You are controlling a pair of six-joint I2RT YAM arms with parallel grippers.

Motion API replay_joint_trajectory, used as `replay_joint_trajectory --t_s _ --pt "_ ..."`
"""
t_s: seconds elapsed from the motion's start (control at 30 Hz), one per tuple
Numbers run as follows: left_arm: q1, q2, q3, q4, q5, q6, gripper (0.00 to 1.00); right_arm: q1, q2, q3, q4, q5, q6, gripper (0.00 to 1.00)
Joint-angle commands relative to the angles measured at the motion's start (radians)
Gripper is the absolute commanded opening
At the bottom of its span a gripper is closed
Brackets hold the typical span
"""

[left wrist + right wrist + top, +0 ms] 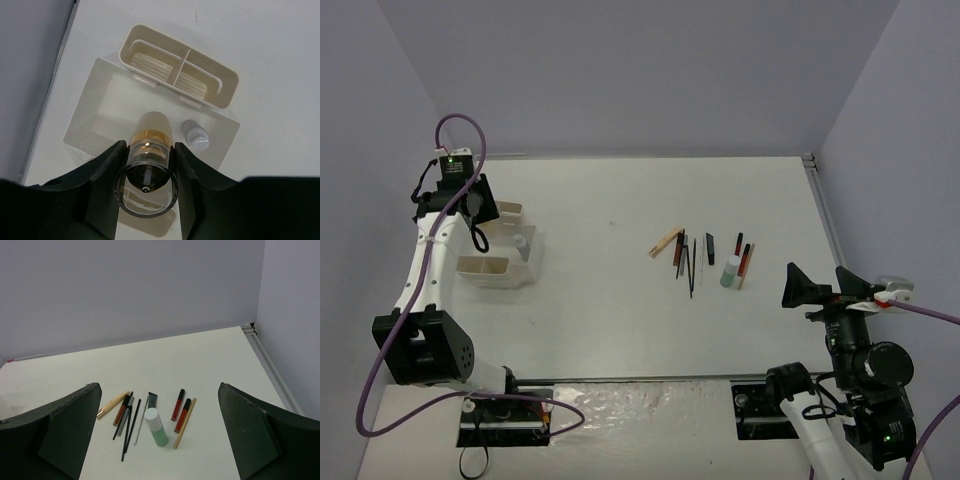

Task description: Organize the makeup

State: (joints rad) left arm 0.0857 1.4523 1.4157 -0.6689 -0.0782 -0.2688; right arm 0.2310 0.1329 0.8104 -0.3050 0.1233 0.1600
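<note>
Within left tool (148, 147), clear bottle (146, 172) (seemingly gripped)

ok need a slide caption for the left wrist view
Left hand grips a clear bottle with a gold collar above the white tray, where a small grey bottle stands.

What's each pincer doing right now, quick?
Left pincer: closed on a clear-capped bottle with a gold band, above the white tray.
Right pincer: open, empty, facing the makeup on the table.
</note>
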Motion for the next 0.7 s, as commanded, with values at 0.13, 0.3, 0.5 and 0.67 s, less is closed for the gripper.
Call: replay_joint_trajectory --t_s 0.13,0.3,0.5,0.67 --pt "0.009 0.015 -0.065 0.194 0.001 0.030 0.00 0.010 -0.014 -0.003 0.063 -0.005 -0.006 1.00" --pt "0.010 0.043 -0.104 0.209 -0.006 0.033 0.00 0.013 -0.018 -0.008 0.064 0.000 -0.007 1.00" --pt "0.011 0.068 -0.151 0.256 0.012 0.030 0.00 0.019 -0.022 -0.011 0.064 0.007 -0.011 1.00" --pt "0.014 0.111 -0.175 0.285 0.018 0.026 0.00 0.021 -0.024 -0.013 0.063 0.010 -0.011 1.00"
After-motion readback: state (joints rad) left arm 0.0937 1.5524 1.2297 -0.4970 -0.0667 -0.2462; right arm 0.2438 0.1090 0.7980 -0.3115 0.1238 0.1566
